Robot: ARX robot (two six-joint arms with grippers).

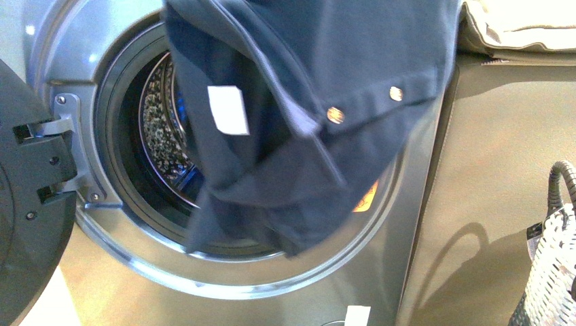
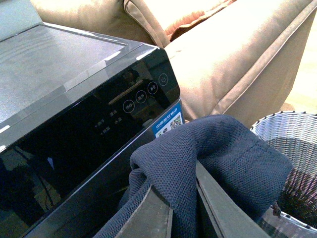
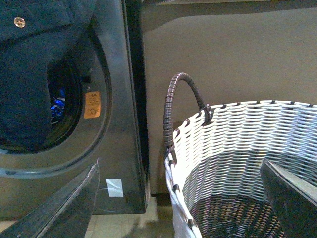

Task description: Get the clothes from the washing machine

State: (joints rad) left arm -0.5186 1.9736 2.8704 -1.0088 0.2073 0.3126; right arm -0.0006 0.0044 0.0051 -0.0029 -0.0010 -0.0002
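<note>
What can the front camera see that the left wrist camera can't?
Only the front view shows the open door of the washing machine, its steel drum and the white label on the clothes. Only the left wrist view shows the black control panel and the left gripper pinching the fabric. Both show the navy clothes and the woven basket.

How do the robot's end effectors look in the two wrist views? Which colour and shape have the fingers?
The left end effector has two flat, dark grey fingers that narrow toward their tips, plain and without markings. The right end effector has the same dark, flat, wedge-like fingers. No cables or arm links show; the front view shows neither arm.
</note>
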